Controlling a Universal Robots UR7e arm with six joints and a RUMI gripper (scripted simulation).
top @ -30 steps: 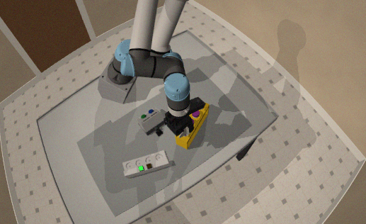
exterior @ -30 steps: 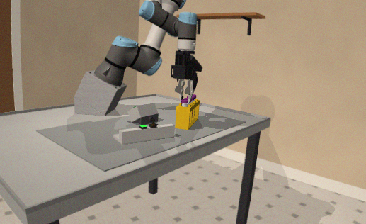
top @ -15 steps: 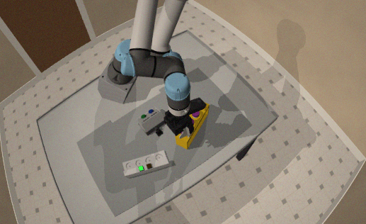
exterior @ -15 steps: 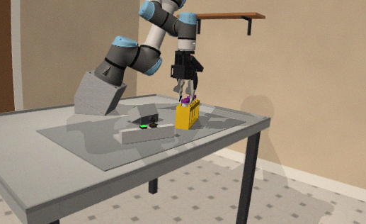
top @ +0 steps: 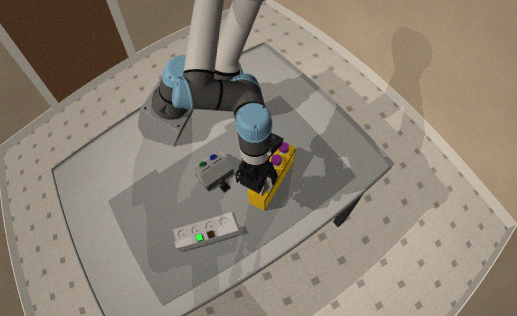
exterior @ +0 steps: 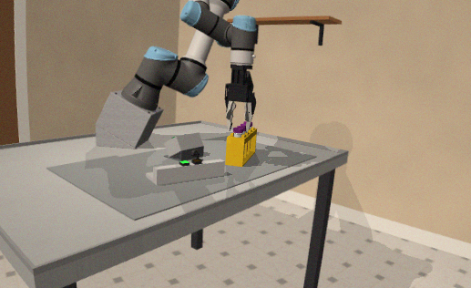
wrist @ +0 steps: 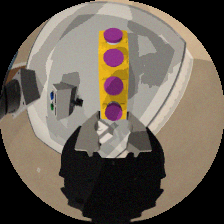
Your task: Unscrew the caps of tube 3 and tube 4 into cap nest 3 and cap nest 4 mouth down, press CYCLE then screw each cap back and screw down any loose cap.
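The yellow decapping station (top: 258, 199) (exterior: 234, 151) (wrist: 125, 71) bears four purple caps on its tubes. The cap of tube 4 (exterior: 239, 130) (wrist: 113, 112) is nearest the gripper; beyond it are the caps of tube 3 (wrist: 113, 85), tube 2 (top: 276, 160) (wrist: 113, 57) and tube 1 (top: 283, 147) (wrist: 113, 35). White shows under tube 1's cap in the wrist view; its seating is unclear. My gripper (exterior: 239, 128) (wrist: 113, 111) is open and empty, its fingertips just above and either side of tube 4's cap. The white cap tray (top: 205, 242) (exterior: 189, 173) has empty nests; its green lamp (top: 199, 237) (exterior: 184, 162) is lit.
The grey key housing (top: 216, 173) (exterior: 186, 146) (wrist: 64, 102) stands beside the station, toward the arm's base, with the blue CYCLE key (top: 213, 157) and green READY key (top: 202, 164). The amber lamp (top: 210, 234) is dark.
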